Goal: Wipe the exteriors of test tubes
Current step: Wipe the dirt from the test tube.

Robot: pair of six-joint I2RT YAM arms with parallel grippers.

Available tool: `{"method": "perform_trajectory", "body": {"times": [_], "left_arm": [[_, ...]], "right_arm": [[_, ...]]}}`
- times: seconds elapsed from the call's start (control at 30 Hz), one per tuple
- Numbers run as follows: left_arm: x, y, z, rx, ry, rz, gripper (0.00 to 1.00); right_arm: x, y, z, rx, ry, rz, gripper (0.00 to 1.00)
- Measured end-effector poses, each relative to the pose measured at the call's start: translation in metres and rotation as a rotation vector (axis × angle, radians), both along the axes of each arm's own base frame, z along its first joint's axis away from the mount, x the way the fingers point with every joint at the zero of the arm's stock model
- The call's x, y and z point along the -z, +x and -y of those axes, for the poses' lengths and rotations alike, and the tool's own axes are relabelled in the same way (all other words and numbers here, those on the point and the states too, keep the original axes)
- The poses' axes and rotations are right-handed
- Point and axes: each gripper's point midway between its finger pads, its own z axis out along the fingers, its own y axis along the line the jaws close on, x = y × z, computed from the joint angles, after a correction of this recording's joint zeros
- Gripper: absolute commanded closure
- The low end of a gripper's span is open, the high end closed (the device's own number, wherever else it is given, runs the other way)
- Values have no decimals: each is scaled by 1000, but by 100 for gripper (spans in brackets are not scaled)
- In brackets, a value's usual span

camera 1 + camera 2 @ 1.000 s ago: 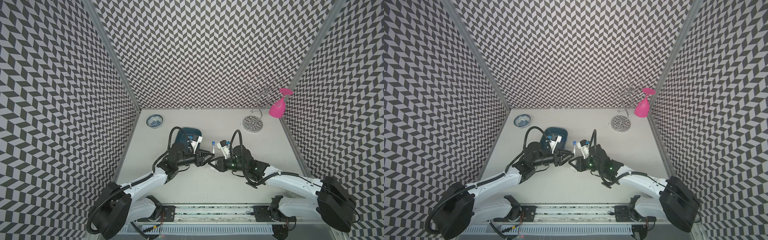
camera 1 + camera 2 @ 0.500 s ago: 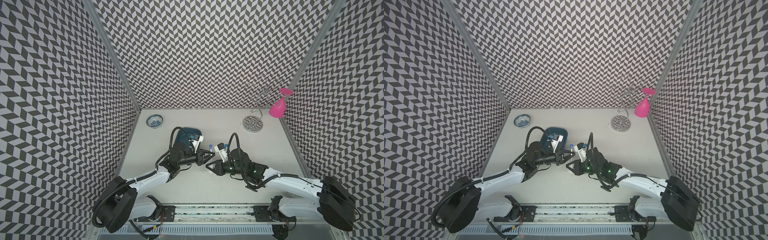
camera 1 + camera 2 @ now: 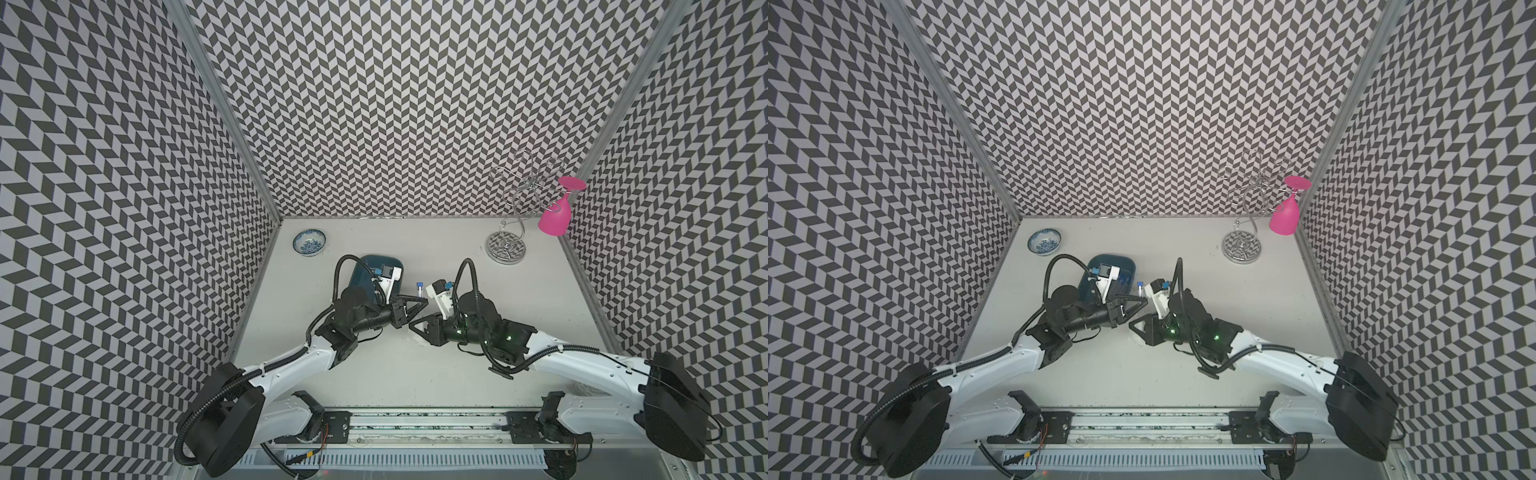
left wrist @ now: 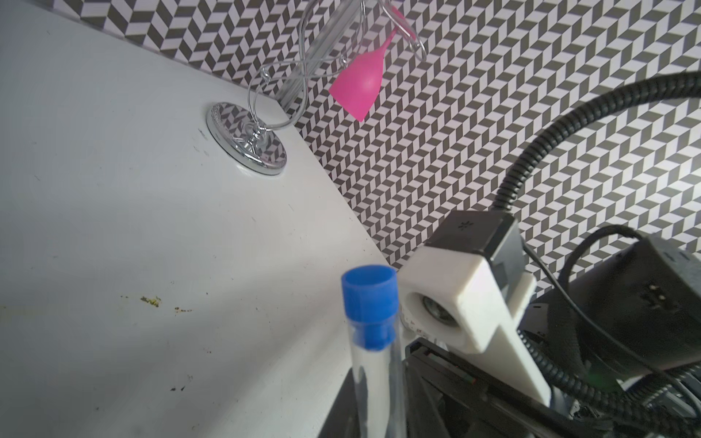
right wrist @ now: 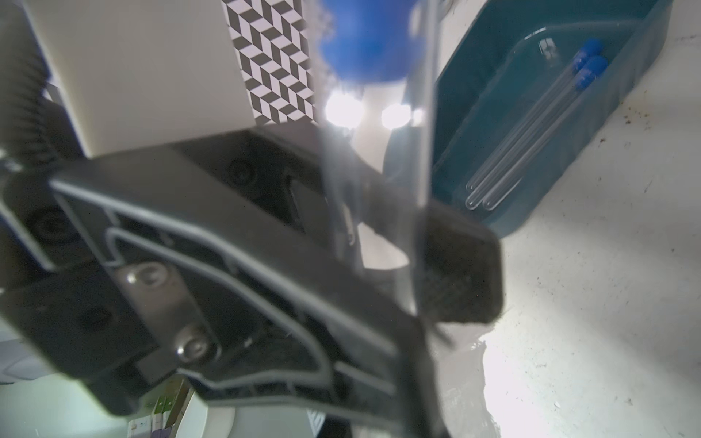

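Note:
One test tube [image 3: 419,291], clear with a blue cap [image 4: 370,299], stands upright in my left gripper [image 3: 423,304], which is shut on its lower part. In the right wrist view the tube [image 5: 379,170] runs between the left gripper's black fingers [image 5: 459,273]. Three more test tubes [image 5: 531,132] lie side by side in the dark teal tray [image 3: 365,266]. My right gripper [image 3: 412,327] sits just in front of the left one, tips together, with the translucent white wipe sheet [image 5: 459,379] hanging from it.
A blue-and-white bowl [image 3: 309,242] sits at the back left. At the back right stands a wire glass rack [image 3: 506,249] with a pink glass [image 3: 557,218] hung upside down. Patterned walls close in three sides.
The left jaws have closed round the tube. The right gripper has barely moved and still sits just below the left one.

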Motion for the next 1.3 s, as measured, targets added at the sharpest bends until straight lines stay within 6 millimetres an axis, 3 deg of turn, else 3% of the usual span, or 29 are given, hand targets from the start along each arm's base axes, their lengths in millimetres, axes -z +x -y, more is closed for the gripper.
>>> {"method": "perform_trajectory", "body": {"times": [0.17, 0.5, 0.67, 0.97, 1.3], "left_arm": [[2, 1, -3, -19, -14, -16, 79], [12, -1, -7, -30, -15, -53, 78], [13, -4, -6, -11, -8, -51, 68], [16, -5, -5, -1, -1, -56, 63], [16, -5, -6, -2, 7, -39, 81]], "right_arm": [[-3, 13, -1, 16, 5, 21, 80], [6, 12, -2, 7, -6, 5, 84], [12, 5, 0, -3, 7, 4, 85], [19, -12, -7, -43, 11, -20, 85], [18, -19, -11, -64, 32, -31, 85]]}}
